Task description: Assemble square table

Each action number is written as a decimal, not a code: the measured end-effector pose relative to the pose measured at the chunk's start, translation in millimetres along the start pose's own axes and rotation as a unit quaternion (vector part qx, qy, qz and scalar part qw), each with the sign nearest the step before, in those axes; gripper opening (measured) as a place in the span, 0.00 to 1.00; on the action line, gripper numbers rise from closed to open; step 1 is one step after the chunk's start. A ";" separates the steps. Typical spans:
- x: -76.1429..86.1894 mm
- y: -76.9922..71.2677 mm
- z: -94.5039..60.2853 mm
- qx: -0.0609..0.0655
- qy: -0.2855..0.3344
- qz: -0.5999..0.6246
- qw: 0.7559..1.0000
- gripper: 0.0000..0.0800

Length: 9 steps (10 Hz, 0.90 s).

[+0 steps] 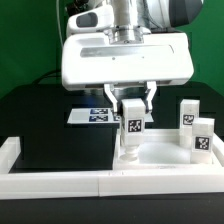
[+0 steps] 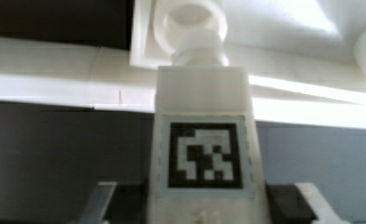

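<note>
My gripper (image 1: 132, 118) is shut on a small white table leg (image 1: 132, 128) that carries a black-white tag and stands upright between the fingers. The leg's lower end meets the near corner of the white square table top (image 1: 160, 157), on the exterior view's left side of it. In the wrist view the leg (image 2: 206, 120) fills the middle, with my gripper (image 2: 206, 206) on both its sides and its far end at a round socket (image 2: 194, 20) of the top. Two more tagged legs (image 1: 188, 115) (image 1: 202, 138) stand at the top's far right.
The marker board (image 1: 92, 116) lies flat on the black table behind the gripper. Long white border bars run along the front (image 1: 90, 182) and the exterior view's left (image 1: 10, 152). A green wall stands behind.
</note>
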<state>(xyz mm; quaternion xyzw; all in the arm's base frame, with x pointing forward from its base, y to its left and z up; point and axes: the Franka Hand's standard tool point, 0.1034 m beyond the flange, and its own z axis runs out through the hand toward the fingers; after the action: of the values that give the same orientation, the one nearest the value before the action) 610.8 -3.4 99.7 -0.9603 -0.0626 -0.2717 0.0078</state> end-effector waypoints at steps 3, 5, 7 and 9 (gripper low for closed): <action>-2.7 0.2 2.4 0.000 -0.001 0.001 1.000 0.36; -2.8 0.6 3.5 -0.001 -0.001 0.001 1.000 0.36; -3.5 1.5 3.9 -0.001 -0.002 0.002 1.000 0.36; -10.6 0.6 13.5 -0.002 -0.002 0.005 1.000 0.36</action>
<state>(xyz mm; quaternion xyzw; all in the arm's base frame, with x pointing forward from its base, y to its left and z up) 609.0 -4.5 82.7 -0.9611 -0.0573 -0.2701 0.0069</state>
